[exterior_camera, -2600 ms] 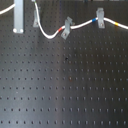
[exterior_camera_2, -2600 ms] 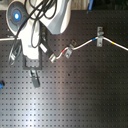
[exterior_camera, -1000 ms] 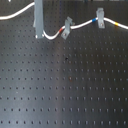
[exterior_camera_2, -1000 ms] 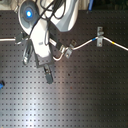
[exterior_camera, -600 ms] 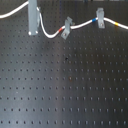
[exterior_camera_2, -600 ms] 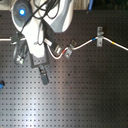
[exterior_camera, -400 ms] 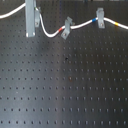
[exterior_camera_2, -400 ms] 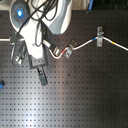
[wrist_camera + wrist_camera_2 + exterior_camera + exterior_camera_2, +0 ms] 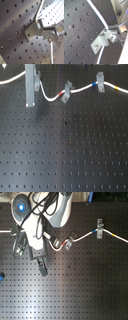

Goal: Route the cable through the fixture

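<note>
The arm (image 9: 47, 214) came in from the top of the second exterior view, wrist bent down over the board. The gripper (image 9: 42, 266) pointed downward; couldn't tell if its fingers were apart or closed.

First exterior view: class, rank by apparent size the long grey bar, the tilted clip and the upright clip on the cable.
1. Long grey bar, clearly largest.
2. and 3. Tilted clip and upright clip look alike; unranked.
Both clips touch the white cable.
</note>
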